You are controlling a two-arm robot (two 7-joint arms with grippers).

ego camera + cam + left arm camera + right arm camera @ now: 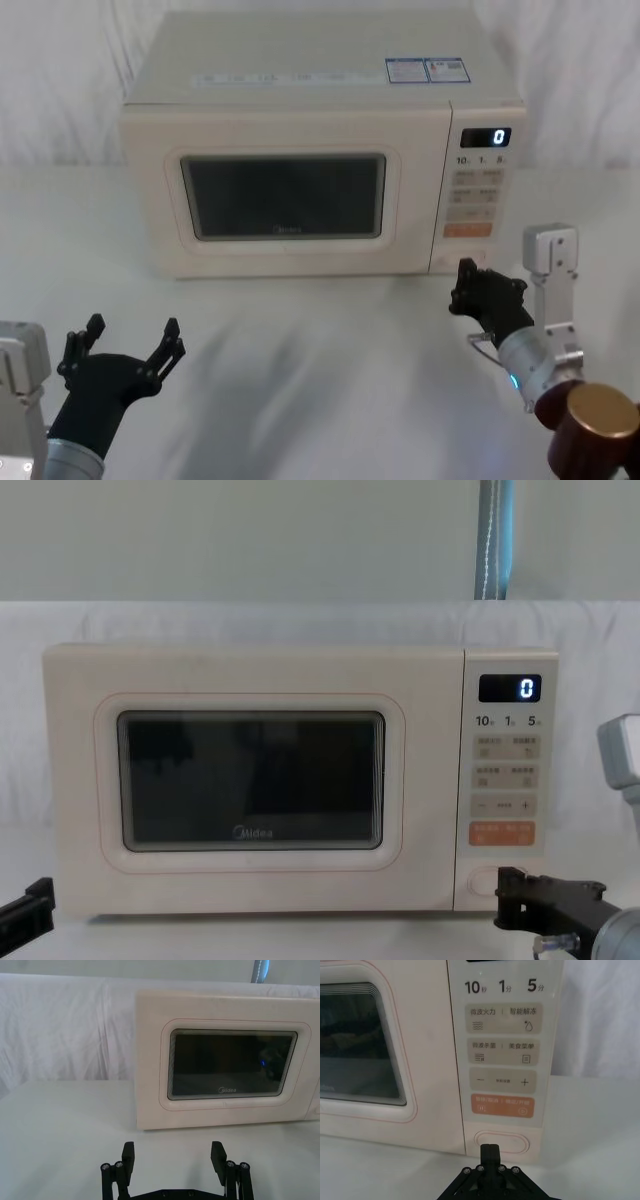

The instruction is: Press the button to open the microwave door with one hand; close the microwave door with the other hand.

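Observation:
The cream microwave stands at the back of the table with its door (285, 200) (230, 1067) (250, 780) closed flush; the dark window carries the "Midea" logo. The wide cream pill-shaped button (501, 1142) (483, 881) sits at the bottom of the control panel, under the orange button (502, 1107). My right gripper (466, 287) (490, 1149) (505, 898) is shut, its tip just in front of the pill button; whether it touches I cannot tell. My left gripper (128, 338) (173, 1156) is open, low at the front left, well short of the door.
The white-covered table (320, 340) lies free between the microwave and both arms. A white cloth backdrop hangs behind. The panel display (486, 137) reads 0. A brass-coloured joint cap (598, 417) of my right arm shows at the lower right.

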